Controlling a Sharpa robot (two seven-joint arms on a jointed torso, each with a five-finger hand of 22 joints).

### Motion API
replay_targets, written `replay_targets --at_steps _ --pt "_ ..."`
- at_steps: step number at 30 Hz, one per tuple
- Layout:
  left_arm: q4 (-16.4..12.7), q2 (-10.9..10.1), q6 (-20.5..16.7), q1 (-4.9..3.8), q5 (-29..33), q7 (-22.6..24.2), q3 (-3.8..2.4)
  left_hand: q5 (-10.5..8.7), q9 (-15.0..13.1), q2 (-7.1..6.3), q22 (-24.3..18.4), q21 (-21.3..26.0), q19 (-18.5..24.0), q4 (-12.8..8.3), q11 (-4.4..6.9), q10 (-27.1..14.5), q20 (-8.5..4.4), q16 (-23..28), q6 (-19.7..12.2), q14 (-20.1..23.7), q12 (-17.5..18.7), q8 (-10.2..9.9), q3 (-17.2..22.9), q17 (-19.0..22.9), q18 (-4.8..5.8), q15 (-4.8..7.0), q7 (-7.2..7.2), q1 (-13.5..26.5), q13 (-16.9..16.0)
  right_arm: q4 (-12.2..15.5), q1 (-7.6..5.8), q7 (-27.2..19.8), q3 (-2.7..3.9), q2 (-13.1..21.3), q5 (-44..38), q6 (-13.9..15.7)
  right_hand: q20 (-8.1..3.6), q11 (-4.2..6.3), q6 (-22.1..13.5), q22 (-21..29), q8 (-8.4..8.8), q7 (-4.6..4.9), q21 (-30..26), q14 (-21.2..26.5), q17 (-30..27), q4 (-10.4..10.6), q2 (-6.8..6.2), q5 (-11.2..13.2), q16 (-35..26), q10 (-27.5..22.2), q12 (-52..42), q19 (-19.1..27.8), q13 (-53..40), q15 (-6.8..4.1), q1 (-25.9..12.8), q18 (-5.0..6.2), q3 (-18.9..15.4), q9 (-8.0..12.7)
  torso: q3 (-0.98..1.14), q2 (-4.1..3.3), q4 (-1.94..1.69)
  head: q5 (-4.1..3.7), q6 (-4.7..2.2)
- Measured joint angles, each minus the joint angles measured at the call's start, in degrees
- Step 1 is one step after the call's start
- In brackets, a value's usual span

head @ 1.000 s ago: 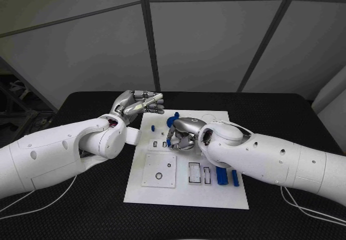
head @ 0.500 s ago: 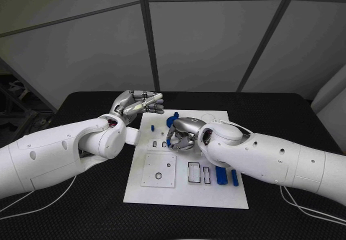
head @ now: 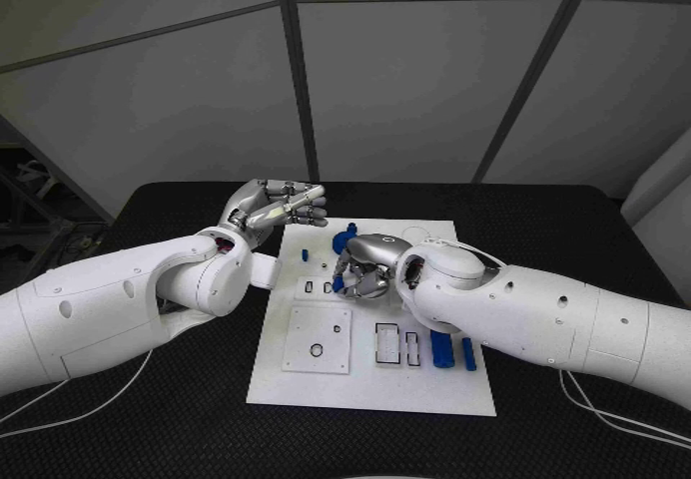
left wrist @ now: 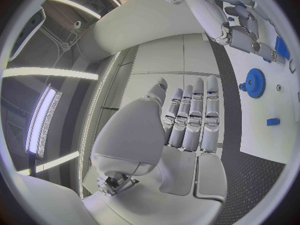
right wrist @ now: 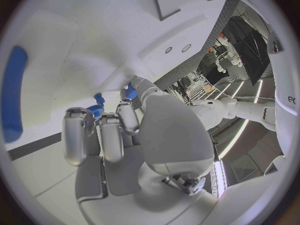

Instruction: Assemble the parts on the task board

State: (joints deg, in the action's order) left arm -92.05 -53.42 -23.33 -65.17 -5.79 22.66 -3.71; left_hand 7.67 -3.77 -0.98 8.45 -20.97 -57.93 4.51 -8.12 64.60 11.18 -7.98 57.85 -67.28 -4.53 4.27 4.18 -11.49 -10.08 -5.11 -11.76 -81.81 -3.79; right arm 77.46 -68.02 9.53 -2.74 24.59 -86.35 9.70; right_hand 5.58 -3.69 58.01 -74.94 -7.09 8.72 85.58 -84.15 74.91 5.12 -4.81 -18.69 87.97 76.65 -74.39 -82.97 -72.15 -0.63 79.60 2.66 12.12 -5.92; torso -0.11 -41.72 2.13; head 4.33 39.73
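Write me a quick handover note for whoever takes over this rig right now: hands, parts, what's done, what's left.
Left hand: raised over the table just beyond the task board's far left corner, fingers straight and together, holding nothing.
Right hand: down over the middle of the task board, fingers curled around a small blue part; whether it is gripped is unclear.
Parts: blue gear near the far edge, small blue block near it, two blue bars beside the rectangular slots.
Done: cannot confirm any seated part.
Left: fill the slots.
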Motion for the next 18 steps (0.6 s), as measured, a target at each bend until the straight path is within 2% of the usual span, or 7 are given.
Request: replay_targets --at_steps 12,18 --pt "0.1 0.0 0.0 0.00 0.0 0.0 0.00 0.00 0.0 0.00 0.0 0.0 0.0 0.0 0.00 0.0 0.00 0.0 0.0 0.0 0.0 0.0 0.0 0.0 0.00 0.00 0.00 0.0 0.0 0.0 0.02 0.0 -0.01 0.0 -0.1 0.1 0.16 0.00 -0.4 0.0 0.00 0.00 0.0 0.0 0.0 0.2 0.31 0.0 0.0 0.0 0.1 0.2 -0.4 0.00 -0.3 0.00 0.2 0.0 0.01 0.00 0.00 0.04 0.03" --pt "0.1 0.0 0.0 0.00 0.0 0.0 0.00 0.00 0.0 0.00 0.0 0.0 0.0 0.0 0.00 0.0 0.00 0.0 0.0 0.0 0.0 0.0 0.0 0.0 0.00 0.00 0.00 0.0 0.0 0.4 0.11 0.0 -0.08 0.3 -0.1 0.7 0.38 0.02 -0.1 0.0 0.00 -0.32 0.0 0.0 0.0 0.2 0.31 0.0 0.0 0.0 -0.3 -0.1 -0.9 0.00 -0.3 0.00 0.2 -0.2 0.00 0.01 0.00 0.06 0.01"
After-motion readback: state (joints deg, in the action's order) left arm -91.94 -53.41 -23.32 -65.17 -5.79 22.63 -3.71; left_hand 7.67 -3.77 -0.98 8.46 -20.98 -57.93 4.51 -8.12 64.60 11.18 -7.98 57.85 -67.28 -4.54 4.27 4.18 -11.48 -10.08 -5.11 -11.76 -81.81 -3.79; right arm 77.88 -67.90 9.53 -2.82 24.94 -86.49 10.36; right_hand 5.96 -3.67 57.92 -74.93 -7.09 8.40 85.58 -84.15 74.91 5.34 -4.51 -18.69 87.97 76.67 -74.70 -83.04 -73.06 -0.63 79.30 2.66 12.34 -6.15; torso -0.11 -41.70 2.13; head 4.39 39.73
